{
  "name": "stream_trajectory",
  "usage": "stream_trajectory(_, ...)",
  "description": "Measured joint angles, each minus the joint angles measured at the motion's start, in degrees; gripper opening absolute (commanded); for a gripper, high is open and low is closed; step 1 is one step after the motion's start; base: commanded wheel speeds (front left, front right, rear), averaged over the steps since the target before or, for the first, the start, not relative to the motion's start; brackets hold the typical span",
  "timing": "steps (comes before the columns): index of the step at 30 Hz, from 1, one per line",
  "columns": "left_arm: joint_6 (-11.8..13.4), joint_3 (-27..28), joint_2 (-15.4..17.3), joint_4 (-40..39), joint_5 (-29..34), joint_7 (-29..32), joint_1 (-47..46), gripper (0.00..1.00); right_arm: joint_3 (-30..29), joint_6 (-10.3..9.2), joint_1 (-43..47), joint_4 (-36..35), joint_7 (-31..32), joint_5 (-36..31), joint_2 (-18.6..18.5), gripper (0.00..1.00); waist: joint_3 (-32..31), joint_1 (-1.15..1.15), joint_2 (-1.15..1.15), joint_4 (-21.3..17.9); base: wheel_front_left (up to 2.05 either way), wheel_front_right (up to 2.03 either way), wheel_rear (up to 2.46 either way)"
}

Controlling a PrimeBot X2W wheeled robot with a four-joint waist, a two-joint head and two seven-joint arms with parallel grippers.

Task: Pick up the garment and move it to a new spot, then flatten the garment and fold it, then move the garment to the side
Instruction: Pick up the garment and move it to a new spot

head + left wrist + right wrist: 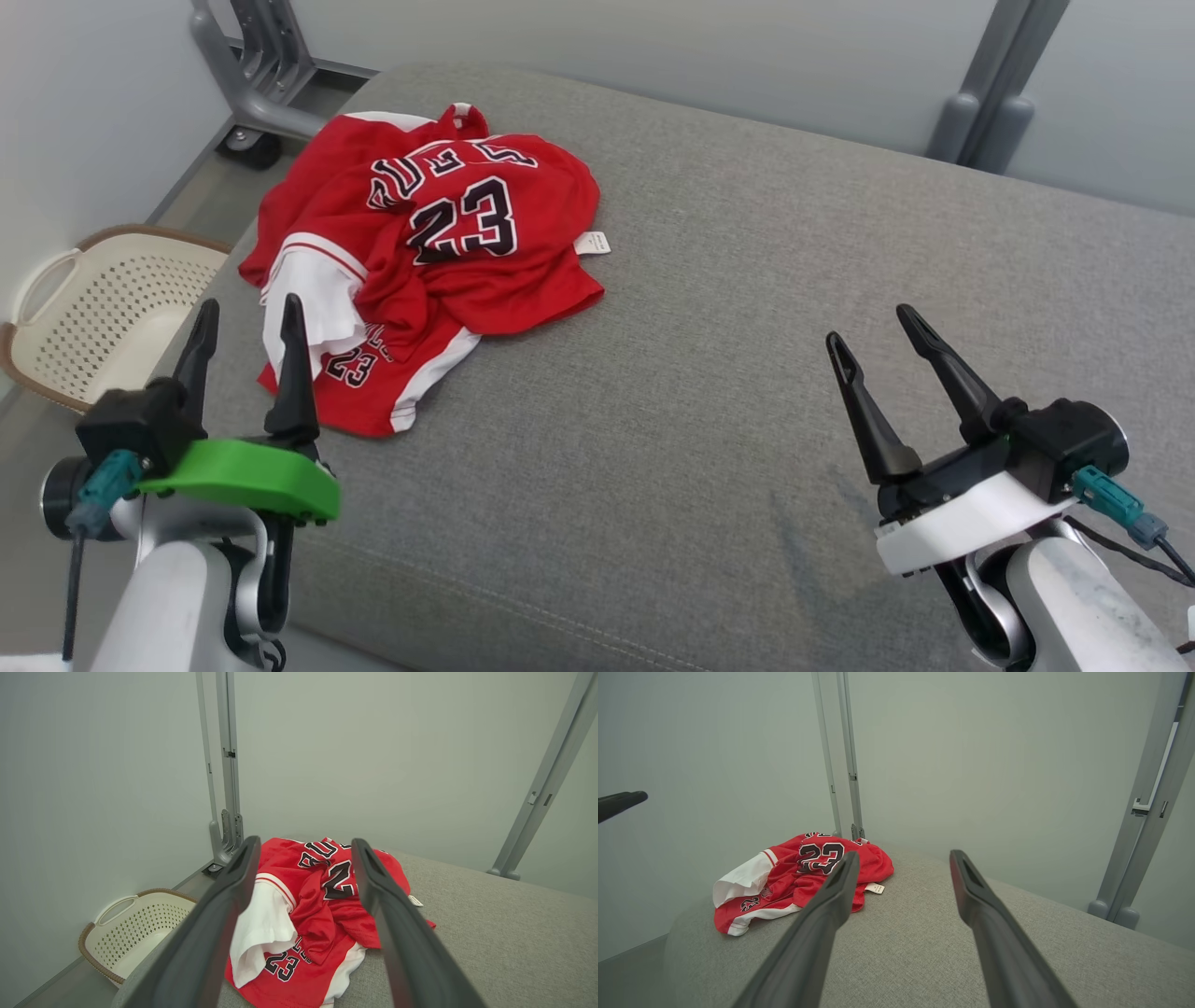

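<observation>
Nearest to the head camera are the left end effector (250,303), on a green collar at the lower left, and the right end effector (869,325), on a white collar at the lower right. Each has its two dark fingers apart and holds nothing. Beyond them the garment (448,243), a red jersey with white trim and black "23" numbers, lies crumpled in a heap on the far left part of the grey upholstered surface (747,327). A small white label sticks out at its right side. A cream perforated basket (112,308) with a brown rim stands on the floor to the left.

From the left wrist, the spread fingers frame the garment, which lies near ahead. A white part is folded over the red cloth, with a smaller "23" below it.

From the right wrist, the parted fingers point over bare grey fabric. The garment lies well apart, ahead to the left, partly behind one finger.
</observation>
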Motion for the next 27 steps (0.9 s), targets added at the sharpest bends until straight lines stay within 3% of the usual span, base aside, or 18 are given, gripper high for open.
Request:
stream_trajectory(14,-1.89,4.5,1.68,11.29,-6.6,9.29,-13.43,1.0,-0.34,-0.09,-4.62,-2.48,0.0,-0.97,-0.68,1.0,6.12,0.01,0.0,-7.95,0.0,0.0,0.0)
stream_trajectory(27,-1.89,10.44,4.63,21.93,-11.85,14.19,-22.02,1.0,-0.57,0.43,-8.46,-3.58,0.0,-1.46,-1.13,1.0,11.64,0.01,0.0,-17.07,0.0,0.0,0.0)
